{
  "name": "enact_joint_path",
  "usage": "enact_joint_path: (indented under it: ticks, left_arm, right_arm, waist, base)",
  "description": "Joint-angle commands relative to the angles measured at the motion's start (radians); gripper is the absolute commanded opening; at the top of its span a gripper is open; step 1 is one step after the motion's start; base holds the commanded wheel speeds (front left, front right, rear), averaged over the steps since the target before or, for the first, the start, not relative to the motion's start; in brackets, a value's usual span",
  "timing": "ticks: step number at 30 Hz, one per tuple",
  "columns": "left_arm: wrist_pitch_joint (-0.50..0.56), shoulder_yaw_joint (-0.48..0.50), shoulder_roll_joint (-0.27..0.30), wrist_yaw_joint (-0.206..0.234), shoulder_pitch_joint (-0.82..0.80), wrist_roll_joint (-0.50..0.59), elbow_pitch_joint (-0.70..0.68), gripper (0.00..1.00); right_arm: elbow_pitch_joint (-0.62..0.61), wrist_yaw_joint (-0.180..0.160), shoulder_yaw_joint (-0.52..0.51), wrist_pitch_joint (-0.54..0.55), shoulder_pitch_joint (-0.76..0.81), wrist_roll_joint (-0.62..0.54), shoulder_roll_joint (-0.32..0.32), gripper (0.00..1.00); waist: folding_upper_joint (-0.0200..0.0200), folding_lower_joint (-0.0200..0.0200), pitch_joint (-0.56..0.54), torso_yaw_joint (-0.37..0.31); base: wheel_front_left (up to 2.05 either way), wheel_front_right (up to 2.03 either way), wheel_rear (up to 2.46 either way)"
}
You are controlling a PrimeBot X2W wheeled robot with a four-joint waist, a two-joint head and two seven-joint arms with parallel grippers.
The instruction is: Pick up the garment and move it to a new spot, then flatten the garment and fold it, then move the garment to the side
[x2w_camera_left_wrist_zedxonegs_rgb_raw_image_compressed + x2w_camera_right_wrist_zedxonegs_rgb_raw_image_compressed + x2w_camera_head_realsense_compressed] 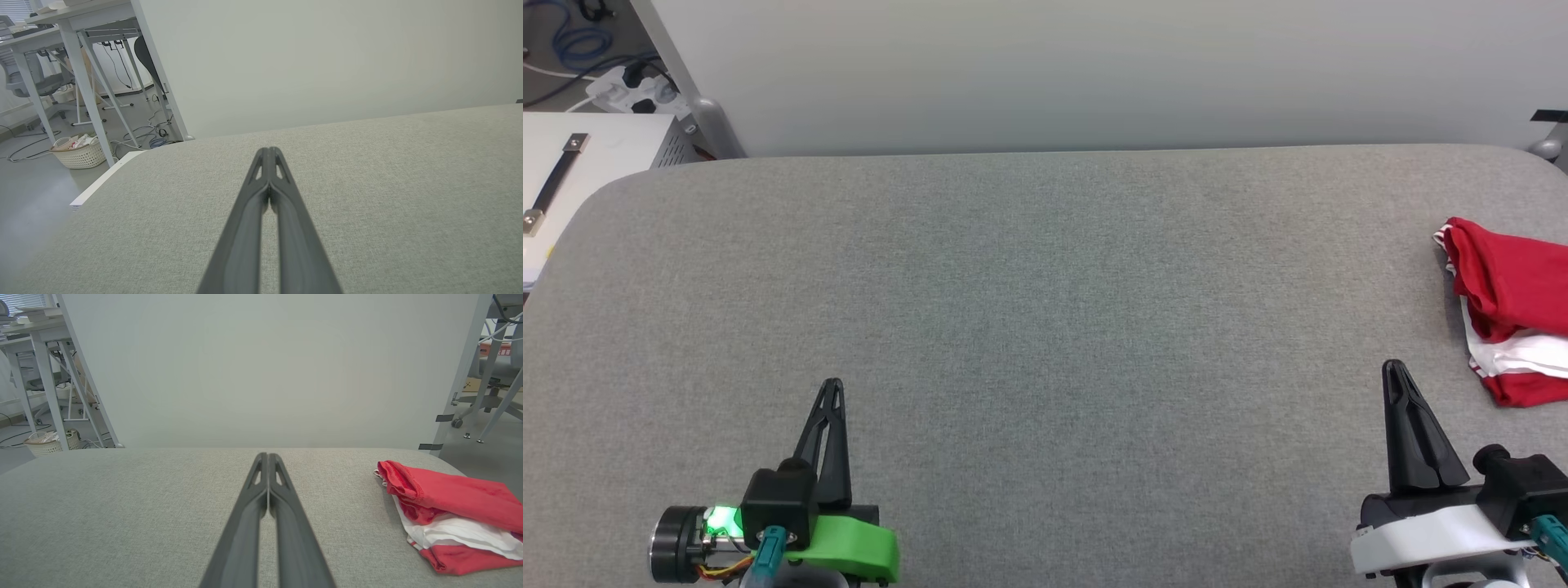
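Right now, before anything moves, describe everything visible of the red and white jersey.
The jersey lies folded in a layered stack at the right end of the grey fabric-covered table, partly cut off by the head view's edge. It looks like soft cloth: a red fold on top, a white layer under it, red again at the bottom, with red-and-white striped trim at its far corner. Only the table touches it; the shut right gripper stands apart from it.

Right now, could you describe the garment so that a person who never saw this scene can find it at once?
Find the wide grey table before the pale wall. Follow it to its right end, past the right gripper. There the garment lies in a folded stack: bright red cloth with white layers, unlike the plain grey top and the dark gripper.
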Motion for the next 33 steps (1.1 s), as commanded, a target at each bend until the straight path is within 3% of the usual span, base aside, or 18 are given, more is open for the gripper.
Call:
enact_joint_path:
  ticks: [1, 33]
  left_arm:
    - [0.006, 0.004, -0.003, -0.003, -0.002, 0.001, -0.001, 0.00]
    - [0.070, 0.034, -0.028, -0.031, -0.016, 0.013, -0.006, 0.00]
  right_arm:
    - [0.002, 0.000, 0.001, 0.004, -0.002, -0.003, 0.001, 0.00]
    - [0.020, 0.000, 0.006, 0.068, -0.022, -0.033, 0.005, 0.00]
  waist:
    - [0.0000, 0.0000, -0.001, -0.001]
    - [0.0000, 0.0000, -0.015, -0.011]
  base:
    - [0.00, 0.00, 0.00]
    - [0.00, 0.00, 0.00]
